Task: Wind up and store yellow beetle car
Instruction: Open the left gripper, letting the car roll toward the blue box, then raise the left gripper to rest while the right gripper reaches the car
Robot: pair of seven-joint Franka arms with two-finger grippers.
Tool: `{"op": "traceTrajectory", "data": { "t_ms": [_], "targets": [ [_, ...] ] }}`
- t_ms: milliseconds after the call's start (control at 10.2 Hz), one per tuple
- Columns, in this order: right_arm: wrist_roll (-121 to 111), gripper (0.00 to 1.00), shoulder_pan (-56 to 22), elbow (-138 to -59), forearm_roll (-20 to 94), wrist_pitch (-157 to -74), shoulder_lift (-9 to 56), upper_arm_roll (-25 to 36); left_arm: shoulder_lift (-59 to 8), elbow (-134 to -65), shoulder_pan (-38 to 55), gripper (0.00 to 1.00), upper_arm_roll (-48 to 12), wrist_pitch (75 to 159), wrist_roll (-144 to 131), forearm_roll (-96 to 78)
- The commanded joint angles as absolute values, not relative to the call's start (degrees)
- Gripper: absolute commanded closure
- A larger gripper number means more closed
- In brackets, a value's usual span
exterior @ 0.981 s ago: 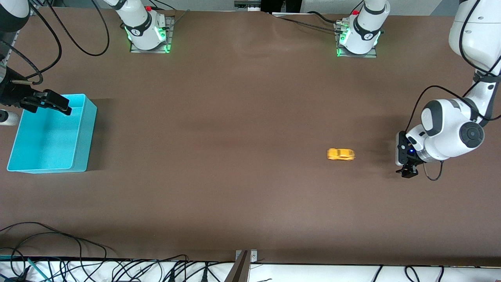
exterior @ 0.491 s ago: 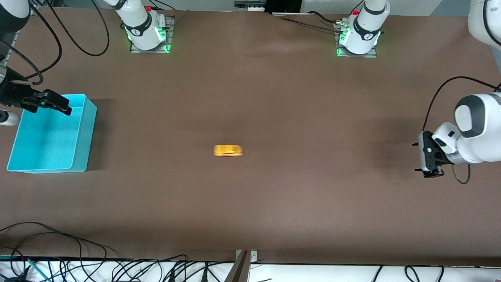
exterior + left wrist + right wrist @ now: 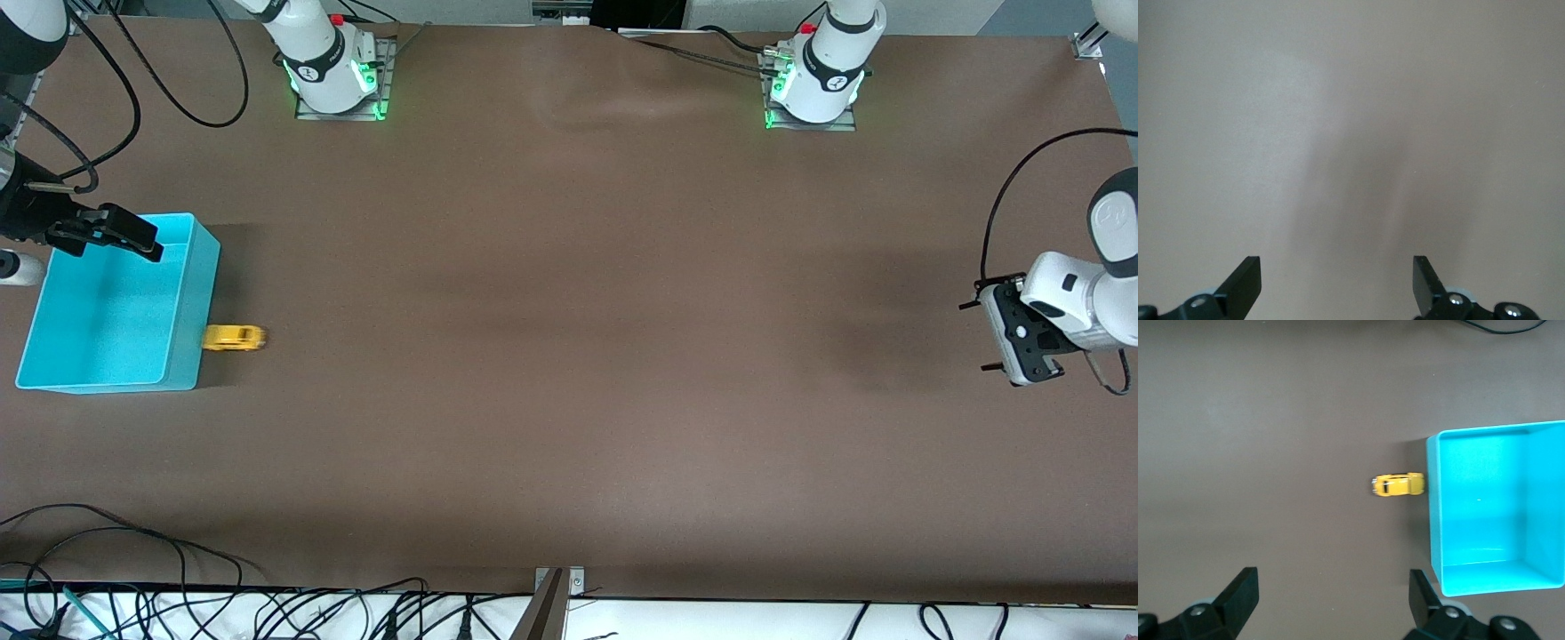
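Car: yellow beetle car (image 3: 233,338) on the table (image 3: 569,356), pressed nose-first against the outer wall of the bin, on the side facing the left arm's end; wheels down, not inside.
Car from the right wrist view: same toy (image 3: 1397,484) flush against the bin wall, slightly blurred.
Bin: turquoise bin (image 3: 191,293) at the right arm's end of the table, open top, nothing seen inside; in the right wrist view (image 3: 1435,520) bare floor and walls only.
Right gripper: right gripper (image 3: 133,236) up in the air over the bin's rim, at the edge farther from the front camera than the car; fingers (image 3: 1238,590) spread wide apart, nothing between them.
Right gripper and car: well apart, no contact.
Left gripper: left gripper (image 3: 1022,342) up over bare table, well apart from the bin, at the left arm's end; fingers (image 3: 1245,283) spread wide, nothing held.
Left wrist view: only brown tabletop (image 3: 1351,133) below the open jaws, soft shadows across it.
Arm bases: two white bases with green lights (image 3: 331,76) along the table edge farther from the front camera than the bin.
Cables: black cables (image 3: 133,569) along the table edge nearer to the front camera than the bin.
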State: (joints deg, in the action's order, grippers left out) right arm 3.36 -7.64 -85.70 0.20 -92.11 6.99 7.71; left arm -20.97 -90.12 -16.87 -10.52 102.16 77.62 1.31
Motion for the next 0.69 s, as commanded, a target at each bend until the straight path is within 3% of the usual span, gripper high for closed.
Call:
{"op": "traceTrajectory", "data": {
  "t_ms": [0, 589],
  "targets": [
    [2.3, 0.0, -7.6, -86.1, -0.7, -91.9, 6.9, 7.8, -19.5, -85.6, -15.8, 0.0, -10.5, 95.2, 68.6, 0.5],
    [-27.2, 0.0, -4.7, -86.4, -1.4, -92.1, 10.9, 7.9, -19.3, -75.5, -14.5, 0.0, -19.0, 80.4, 27.1, 1.0]
  ]
}}
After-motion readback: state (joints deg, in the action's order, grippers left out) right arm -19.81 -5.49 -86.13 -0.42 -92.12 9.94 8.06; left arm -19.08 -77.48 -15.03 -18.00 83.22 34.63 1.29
